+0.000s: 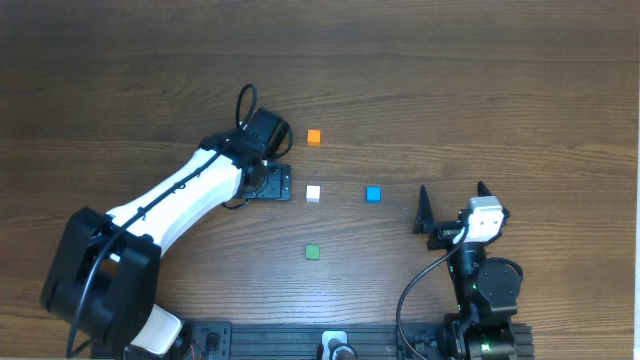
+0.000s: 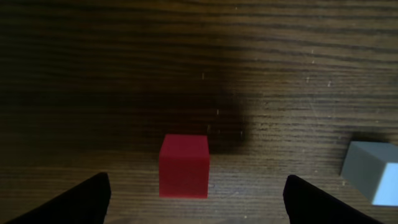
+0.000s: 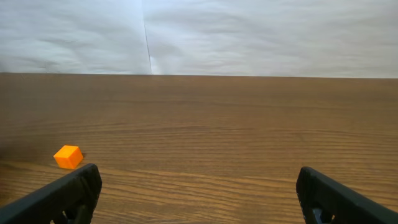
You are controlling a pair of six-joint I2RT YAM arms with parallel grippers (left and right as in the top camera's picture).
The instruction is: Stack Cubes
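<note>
**Red cube hidden from above by the left gripper**

Your red cube (image 2: 183,166) sits on the table near the white cube (image 1: 313,193), on the side toward the left arm. In the top view it is covered by the left gripper (image 1: 272,183). The left wrist view gives you the whole cube, with that gripper's fingers spread wide to either side of it and gripping nothing. How low the fingertips sit against the cube is hard to judge. The same view cuts the white cube off at the frame edge, where it looks grey in shadow.

From above you also get three more cubes. The orange cube (image 1: 314,136) lies beyond the white cube, away from the arm bases. The blue cube (image 1: 373,193) lies near the white cube on the right arm's side, and the green cube (image 1: 312,253) lies on its base side. All are apart from each other and none is stacked.

The right gripper (image 1: 452,205) is past the blue cube from the white cube, fingers apart and empty. Its wrist view catches the orange cube far off.

The table (image 1: 500,80) is dark wood grain. Behind its far edge stands a pale wall (image 3: 249,37) with one vertical seam.
</note>
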